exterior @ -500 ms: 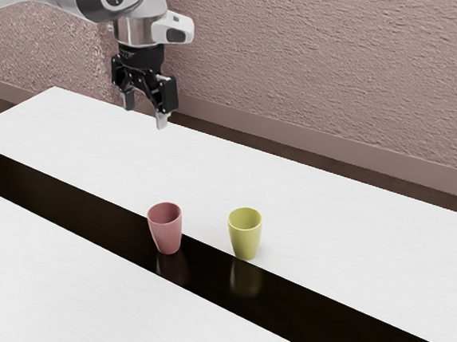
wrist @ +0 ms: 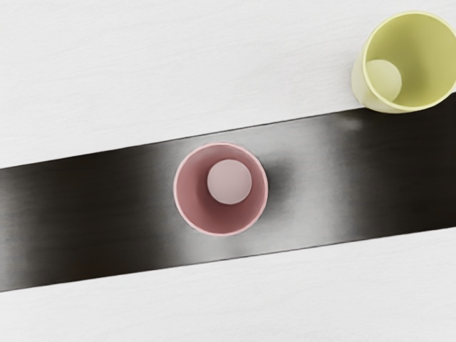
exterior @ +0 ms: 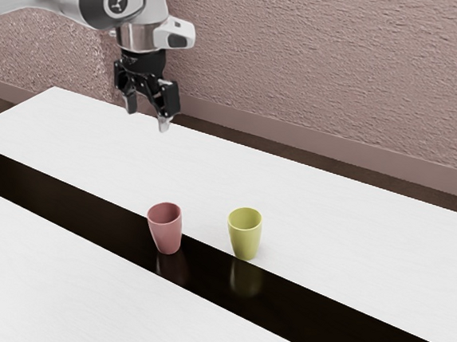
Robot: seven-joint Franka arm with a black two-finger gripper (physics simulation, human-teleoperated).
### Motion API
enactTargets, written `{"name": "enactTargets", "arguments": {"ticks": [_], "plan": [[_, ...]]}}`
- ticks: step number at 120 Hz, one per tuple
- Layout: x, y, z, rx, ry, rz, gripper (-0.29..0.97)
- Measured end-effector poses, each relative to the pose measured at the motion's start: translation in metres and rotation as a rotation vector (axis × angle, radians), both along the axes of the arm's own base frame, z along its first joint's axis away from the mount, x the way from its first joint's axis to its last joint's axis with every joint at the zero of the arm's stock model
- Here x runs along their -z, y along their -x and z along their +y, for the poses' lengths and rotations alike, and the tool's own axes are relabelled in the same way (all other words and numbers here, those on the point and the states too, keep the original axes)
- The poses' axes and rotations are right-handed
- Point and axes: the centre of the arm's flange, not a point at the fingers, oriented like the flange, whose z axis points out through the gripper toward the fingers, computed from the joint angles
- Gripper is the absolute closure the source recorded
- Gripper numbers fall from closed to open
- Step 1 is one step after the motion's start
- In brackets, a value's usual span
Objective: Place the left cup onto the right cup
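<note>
Our gripper [exterior: 145,117] hangs open and empty, high above the pink cup, well apart from both cups; nothing is held yet. The pink cup [exterior: 164,227], the one we must move, stands upright with its mouth up on the dark band [exterior: 59,188] that crosses the table; the yellow cup [exterior: 244,232] stands upright near it, toward the exterior view's right, at the band's far border; the two do not touch. In the wrist view the pink cup lies almost straight under our hand.

We judge that the grasp is not yet begun. The risks, as we see them: the cups stand close, so a finger coming down on the pink cup's yellow side may knock the yellow cup over; the walls taper and look smooth, so a shallow pinch may let the pink cup slip or tilt; and if we lower it off-centre, it may catch the yellow rim and tip both.
</note>
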Motion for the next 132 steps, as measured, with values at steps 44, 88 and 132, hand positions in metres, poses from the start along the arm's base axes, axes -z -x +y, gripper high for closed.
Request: {"name": "enactTargets", "arguments": {"ticks": [44, 88, 132], "plan": [[0.041, -0.018, 0.009, -0.018, 0.011, 0.02, 0.0], [0.092, -0.039, 0.03, -0.058, 0.018, 0.059, 0.0], [0.146, -0.033, 0.027, -0.069, 0.053, 0.096, 0.01]]}}
